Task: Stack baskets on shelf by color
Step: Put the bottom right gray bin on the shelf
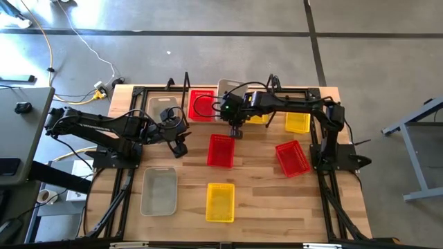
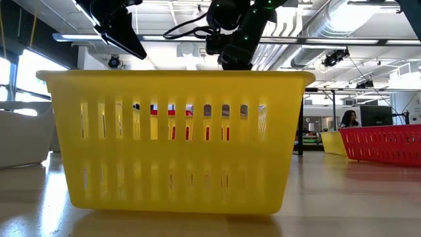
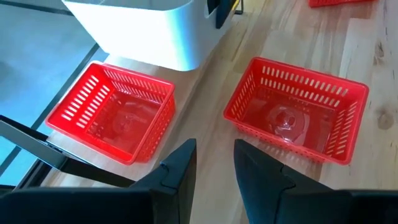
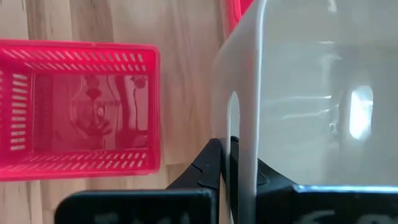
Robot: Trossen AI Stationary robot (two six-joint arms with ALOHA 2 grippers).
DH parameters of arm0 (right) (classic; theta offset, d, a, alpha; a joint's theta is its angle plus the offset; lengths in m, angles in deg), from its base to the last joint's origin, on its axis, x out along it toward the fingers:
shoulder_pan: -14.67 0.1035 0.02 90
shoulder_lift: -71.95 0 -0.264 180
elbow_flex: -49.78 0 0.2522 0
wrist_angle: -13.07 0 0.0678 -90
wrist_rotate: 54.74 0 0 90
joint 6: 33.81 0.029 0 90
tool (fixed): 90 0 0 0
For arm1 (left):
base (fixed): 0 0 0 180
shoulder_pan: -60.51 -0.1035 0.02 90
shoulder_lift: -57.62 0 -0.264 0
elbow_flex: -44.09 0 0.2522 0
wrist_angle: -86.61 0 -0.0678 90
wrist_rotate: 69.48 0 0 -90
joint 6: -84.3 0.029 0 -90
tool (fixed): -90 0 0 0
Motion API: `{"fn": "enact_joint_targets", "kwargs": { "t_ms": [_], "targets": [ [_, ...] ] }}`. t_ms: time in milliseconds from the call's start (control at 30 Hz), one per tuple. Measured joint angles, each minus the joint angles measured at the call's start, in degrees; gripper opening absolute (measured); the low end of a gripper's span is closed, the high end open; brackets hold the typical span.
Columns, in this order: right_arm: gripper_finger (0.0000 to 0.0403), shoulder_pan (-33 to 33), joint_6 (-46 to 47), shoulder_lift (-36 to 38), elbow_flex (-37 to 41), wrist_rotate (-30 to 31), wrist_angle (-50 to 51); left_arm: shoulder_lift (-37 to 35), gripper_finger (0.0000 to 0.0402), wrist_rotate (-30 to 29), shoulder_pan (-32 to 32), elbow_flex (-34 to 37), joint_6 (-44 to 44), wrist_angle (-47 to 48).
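My right gripper (image 1: 235, 126) is shut on a translucent clear-grey basket (image 4: 311, 93) over the near edge of the shelf (image 1: 138, 93), next to a red basket (image 4: 81, 109) on the table. My left gripper (image 3: 214, 158) hovers open above the table's left part, touching nothing. It faces that red basket (image 3: 292, 109) and another red basket (image 3: 112, 115) on the shelf board. The shelf also carries a clear basket (image 1: 160, 107) and yellow baskets (image 1: 297, 122). In the low view a yellow basket (image 2: 174, 138) hides most of the scene. My right gripper pinches a side wall of the clear-grey basket at its rim (image 4: 245, 149), one finger (image 4: 211, 165) outside and the other inside the hollow. The fingers come from above, pointing down. In the left wrist view the basket (image 3: 143, 31) is lifted clear.
On the table lie a second red basket (image 1: 293, 158), a clear-grey basket (image 1: 159, 190) and a yellow one (image 1: 220, 202) toward the near edge. Black frame rods (image 1: 124, 187) run along both sides of the table. Bare wood shows between the baskets.
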Motion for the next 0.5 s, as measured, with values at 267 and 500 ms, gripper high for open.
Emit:
{"fn": "enact_joint_targets", "kwargs": {
  "t_ms": [267, 500],
  "targets": [
    [0.0000, -0.4, -1.1, 0.0, 0.0, 0.1, -1.2, 0.0, 0.0097, -0.2, 0.0, 0.0, 0.0, 0.0],
    [0.0000, -0.4, -3.0, -0.6, 0.0, -0.7, -2.5, 0.0, 0.0097, -0.2, 0.0, 0.0, 0.0, 0.0]
  ]
}}
